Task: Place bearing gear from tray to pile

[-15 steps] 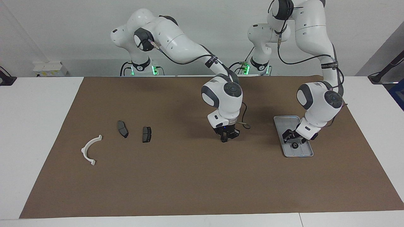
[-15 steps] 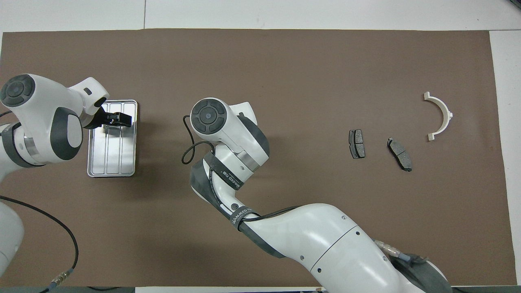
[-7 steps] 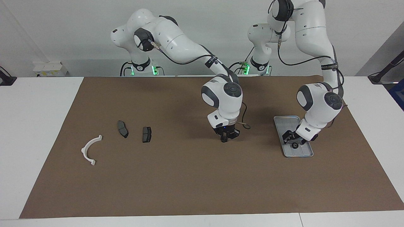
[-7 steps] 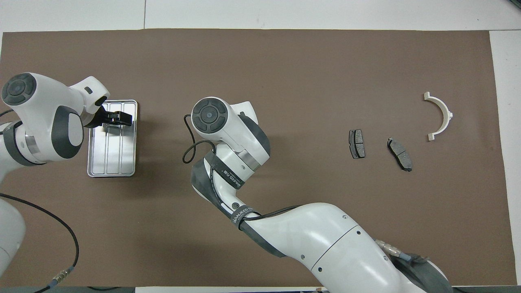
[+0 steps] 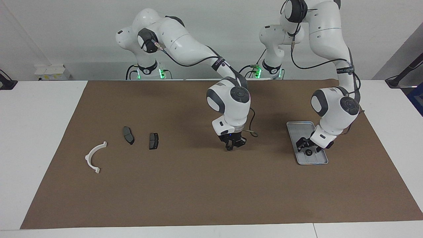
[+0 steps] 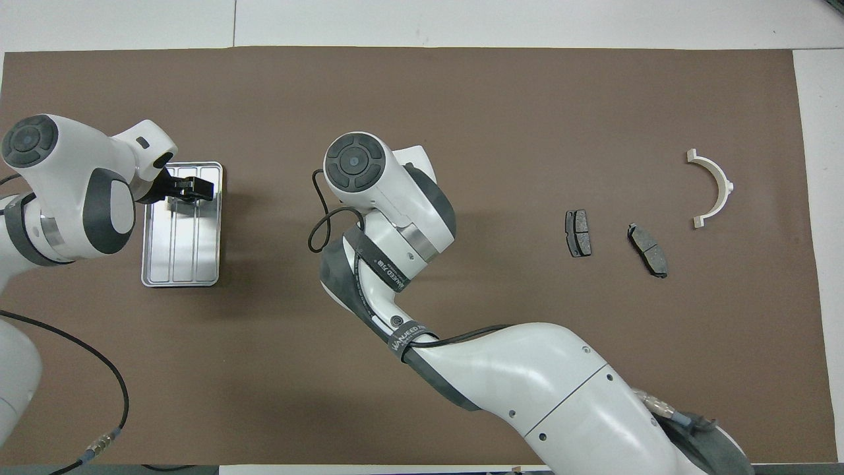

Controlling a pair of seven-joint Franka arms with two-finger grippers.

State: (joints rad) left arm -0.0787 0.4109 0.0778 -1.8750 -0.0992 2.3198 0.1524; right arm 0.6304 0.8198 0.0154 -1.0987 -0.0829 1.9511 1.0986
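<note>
The silver tray (image 5: 299,127) lies on the brown mat toward the left arm's end; it also shows in the overhead view (image 6: 181,257). The small dark bearing gear (image 5: 308,152) sits in the tray, at its end farther from the robots. My left gripper (image 5: 307,147) is low over the gear, open, with its fingers on either side of it; in the overhead view it (image 6: 188,189) covers the gear. My right gripper (image 5: 230,146) hangs partly closed over the mat's middle. The pile is a white bracket (image 5: 89,154) and two brake pads (image 5: 128,135) (image 5: 153,140).
The brown mat (image 5: 198,191) covers most of the white table. The pile lies toward the right arm's end, with the bracket (image 6: 722,181) farther out than the pads (image 6: 578,233) (image 6: 647,250). The right arm's wrist hides its gripper in the overhead view.
My left gripper has held still over the gear, which stays in the tray. My right gripper has shifted a little toward the pile and turned.
</note>
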